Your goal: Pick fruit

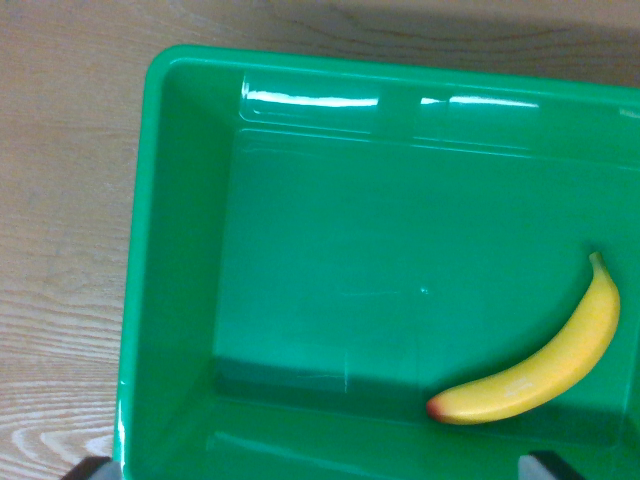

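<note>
Wrist view: banana point(545, 365) lies by the green bin's point(180, 300) near-right wall; tool is wide open.

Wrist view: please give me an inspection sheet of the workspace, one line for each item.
Surface: wooden table, light grain, bare where it shows.
Job's things: one yellow banana lying on the floor of the green bin, toward the wrist view's lower right, stem pointing up.
Clutter: nothing seen; the bin holds no other thing.
Pincer: only two dark tips at the bottom edge, one at; wide open.
Cables: nothing seen.
Surroundings: a shadow across the table at the top; nothing else seen.
</note>
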